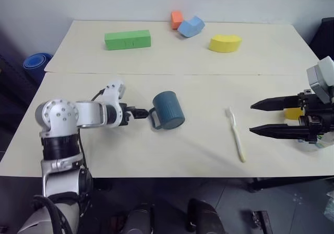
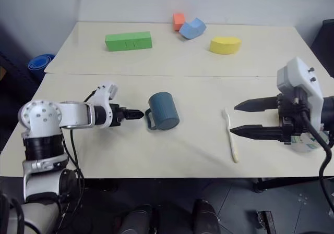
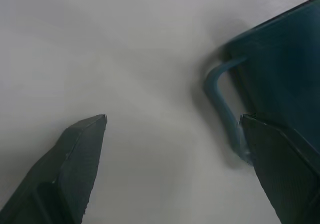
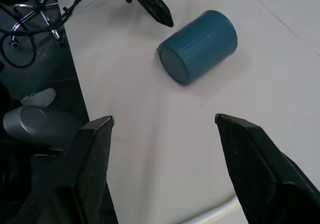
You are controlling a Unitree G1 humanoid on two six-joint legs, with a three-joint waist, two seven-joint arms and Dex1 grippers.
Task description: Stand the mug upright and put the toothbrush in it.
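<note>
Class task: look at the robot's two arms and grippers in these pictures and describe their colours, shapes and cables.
Both arms have white and silver-grey shells. The left arm has a round silver joint ringed with small holes and a thin black cable. Left gripper and right gripper each carry two black, tapering, pointed fingers. Black cables run behind the right gripper.

A green block [image 1: 127, 39] lies on the far half of the pale table [image 1: 156, 150], toward its left side. To the right of the green block are 3 more foam pieces: an orange block [image 1: 176, 19] touching a blue curved block [image 1: 191, 26], then a yellow half-round block [image 1: 225, 43]. Left of the green block, off the table, a blue roll [image 1: 36, 63] lies on the floor.
</note>
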